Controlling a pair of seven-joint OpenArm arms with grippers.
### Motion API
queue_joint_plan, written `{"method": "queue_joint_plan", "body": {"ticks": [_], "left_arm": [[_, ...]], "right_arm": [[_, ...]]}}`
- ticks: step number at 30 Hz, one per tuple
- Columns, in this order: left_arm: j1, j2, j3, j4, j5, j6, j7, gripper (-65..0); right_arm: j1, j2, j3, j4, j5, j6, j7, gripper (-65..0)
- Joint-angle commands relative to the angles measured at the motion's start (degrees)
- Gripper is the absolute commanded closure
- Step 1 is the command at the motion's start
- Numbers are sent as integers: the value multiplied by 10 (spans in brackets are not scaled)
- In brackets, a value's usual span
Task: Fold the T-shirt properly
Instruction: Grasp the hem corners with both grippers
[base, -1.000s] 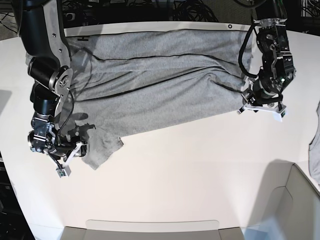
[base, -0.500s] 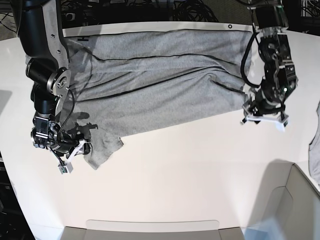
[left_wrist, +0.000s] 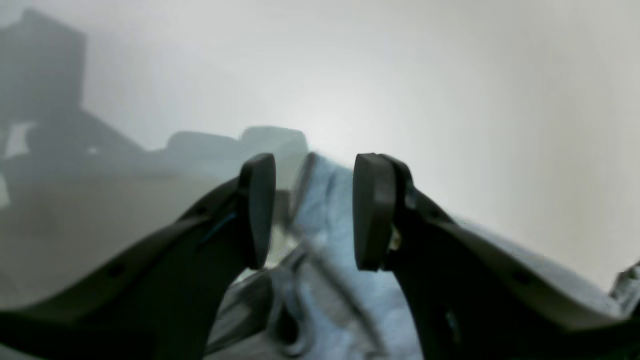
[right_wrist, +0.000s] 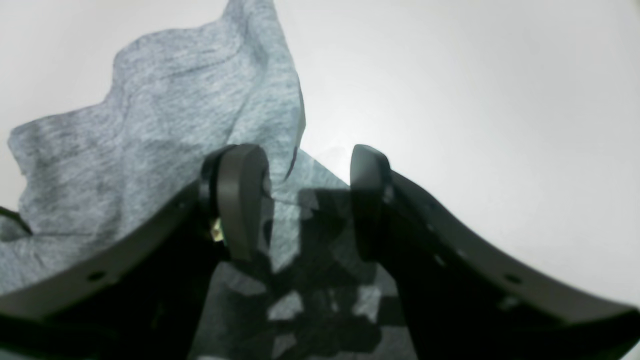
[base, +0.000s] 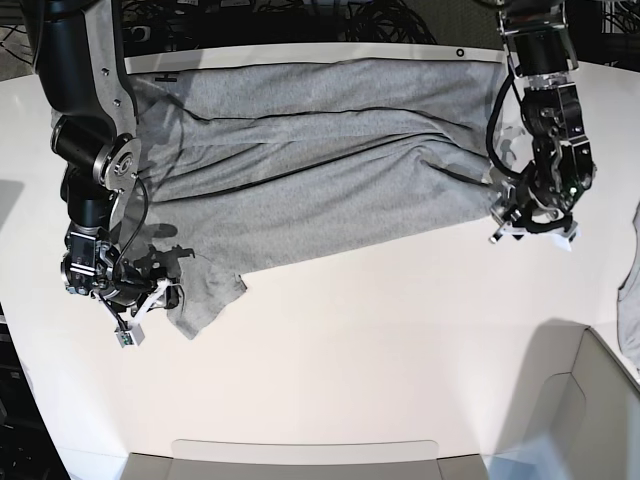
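The big grey cotton T-shirt (base: 310, 160) lies long-ways along the white tabletop's (base: 380, 350) far edge, between both wide, seemingly empty claws: left claw (base: 533, 228), right claw (base: 150, 305).

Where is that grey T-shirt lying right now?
In the base view the T-shirt lies spread across the far half of the white table, between the two arms; its sleeve reaches the right pincer at that view's left.
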Motion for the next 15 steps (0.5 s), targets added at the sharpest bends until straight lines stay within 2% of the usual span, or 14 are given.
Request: {"method": "queue_joint_plan", "body": {"ticks": [1, 5, 7, 10, 15], "left_arm": [[-7, -7, -2, 9, -3, 0, -1, -267], [3, -6, -1, 8, -5, -2, -2, -267], [7, -6, -1, 8, -6, -19, -3, -268], [6, -4, -1, 8, -4, -63, -3, -267], [6, -2, 3, 7, -4, -73, -3, -267]], "right_arm": [[16, 6, -1, 5, -1, 2, -7, -289], [15, 6, -1, 5, -1, 2, -7, -289], [15, 6, -1, 5, -1, 2, -7, -289], [15, 3, -1, 5, -1, 2, -7, -289], [15, 2, -1, 5, -1, 2, -7, -289]]}}
